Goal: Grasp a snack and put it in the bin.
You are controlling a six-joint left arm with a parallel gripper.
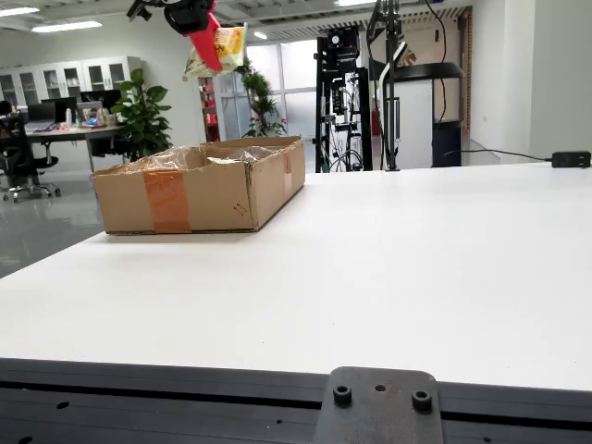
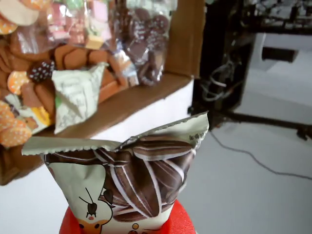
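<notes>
In the view from the side, my gripper (image 1: 211, 44) with red fingers hangs high above the cardboard bin (image 1: 199, 185), shut on a yellowish snack bag (image 1: 220, 51). In the view that rides on the gripper, the same sunflower-seed snack bag (image 2: 131, 180) fills the lower middle, pinched between the red fingertips (image 2: 180, 222). Below and behind it the open bin (image 2: 146, 100) shows several wrapped snacks, among them a pale green packet (image 2: 75, 95) and a bag of chocolate cookies (image 2: 146, 34).
The bin stands at the far left of the white table (image 1: 388, 268) in the side view. A black rack with cables (image 1: 347, 102) and another stand (image 1: 393, 83) rise behind the table. A black adapter (image 1: 571, 159) lies at the far right edge.
</notes>
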